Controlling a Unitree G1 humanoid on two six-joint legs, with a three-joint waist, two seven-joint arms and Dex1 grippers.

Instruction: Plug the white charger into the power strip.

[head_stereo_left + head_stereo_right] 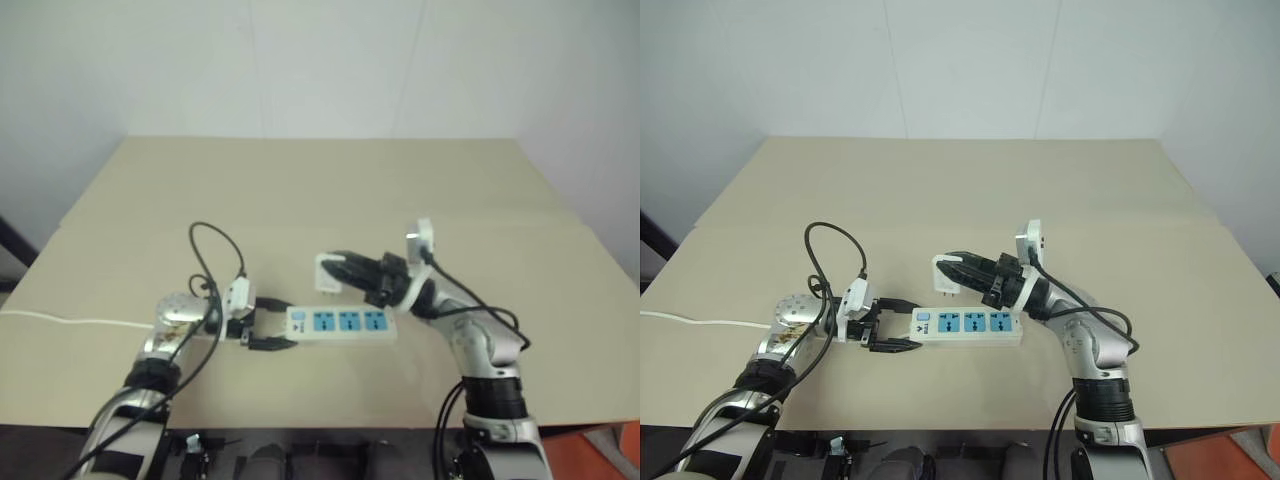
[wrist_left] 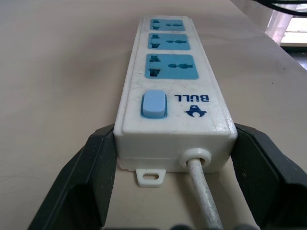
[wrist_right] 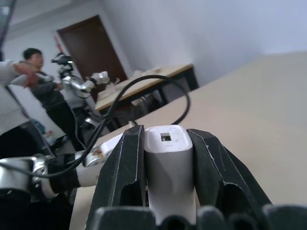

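The power strip (image 1: pixel 340 323), a white bar with three blue socket panels, lies flat near the table's front edge. My left gripper (image 1: pixel 272 322) is shut on its switch end, one black finger on each long side (image 2: pixel 91 177); the blue switch (image 2: pixel 154 104) and the cord outlet face the wrist camera. My right gripper (image 1: pixel 338 270) points left and is shut on the white charger (image 1: pixel 326 274), which hangs in the air just behind the strip's switch end. In the right wrist view the charger (image 3: pixel 169 158) sits squeezed between the two fingers.
The tan table (image 1: pixel 300 190) stretches back to a white wall. The strip's thin white cord (image 1: pixel 60 321) trails off to the left. A black cable loop (image 1: pixel 215 250) arches over my left wrist. A person (image 3: pixel 33 86) and another robot stand far off.
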